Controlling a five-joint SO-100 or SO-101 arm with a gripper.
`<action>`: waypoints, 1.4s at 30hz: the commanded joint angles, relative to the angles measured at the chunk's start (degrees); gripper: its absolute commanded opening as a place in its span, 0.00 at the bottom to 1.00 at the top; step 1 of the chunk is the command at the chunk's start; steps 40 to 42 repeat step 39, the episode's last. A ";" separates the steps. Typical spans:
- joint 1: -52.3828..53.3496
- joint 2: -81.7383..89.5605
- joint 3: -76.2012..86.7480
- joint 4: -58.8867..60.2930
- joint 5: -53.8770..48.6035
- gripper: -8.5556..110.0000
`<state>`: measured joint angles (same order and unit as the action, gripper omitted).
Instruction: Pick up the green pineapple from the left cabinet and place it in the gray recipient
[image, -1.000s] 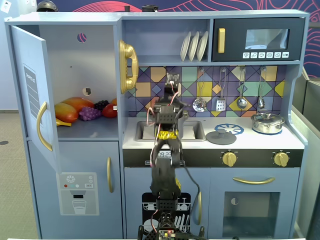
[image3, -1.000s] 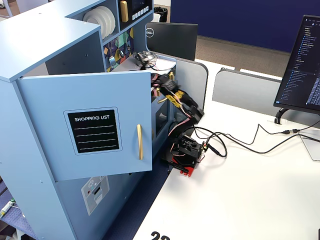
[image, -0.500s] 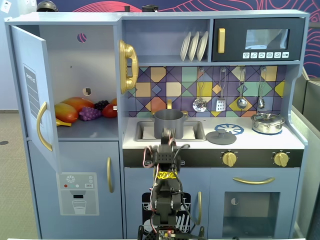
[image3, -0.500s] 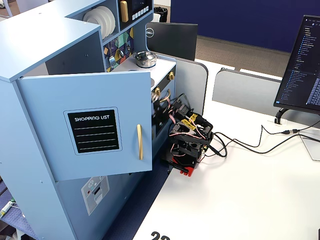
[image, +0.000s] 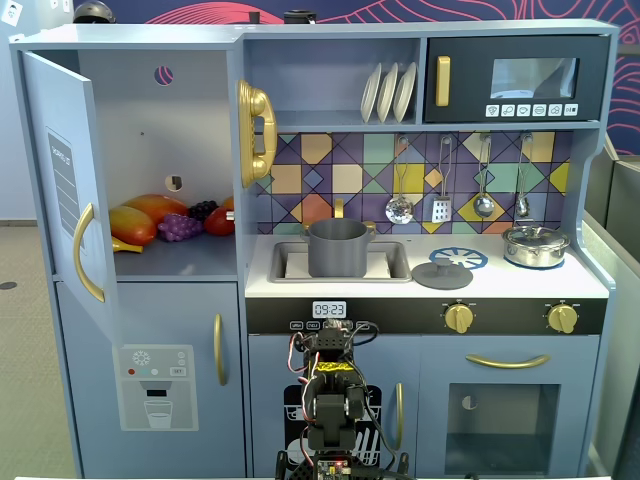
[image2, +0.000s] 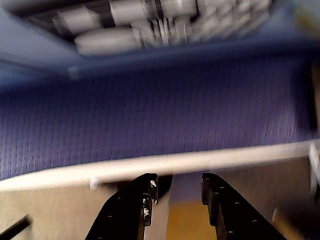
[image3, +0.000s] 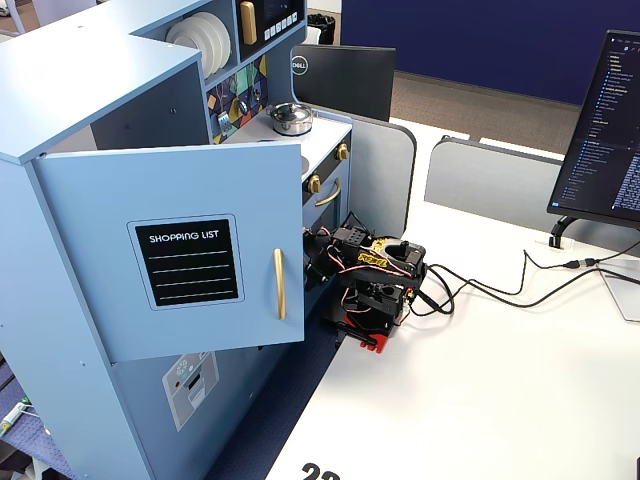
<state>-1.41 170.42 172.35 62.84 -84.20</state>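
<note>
Gripper seen in wrist view from the bottom edge: two dark fingers w/ a narrow gap between them, nothing held; tips over a pale ledge w/ blurred purple-blue carpet beyond, whole pic motion-smeared. In both fixed views the arm is folded low at the table edge in front of the toy kitchen, below its counter; gripper itself too small to read there. Gray recipient stands in the sink at the counter's left part; inside hidden from this angle, so can't tell if the green pineapple is in it. Pineapple not visible in any pic. Left cabinet door open; on its shelf, toward the back: yellow-orange fruit, purple grape bunch, a red piece partly cut off by the cabinet's right wall. In a fixed view from the side the open door blocks the shelf entirely. Silver lidded pot at the counter's right end.
</note>
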 joint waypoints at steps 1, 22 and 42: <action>0.62 3.60 -0.35 9.76 -0.26 0.07; 1.93 11.69 -0.35 24.87 -3.16 0.11; 1.67 11.69 -0.35 24.87 -2.81 0.12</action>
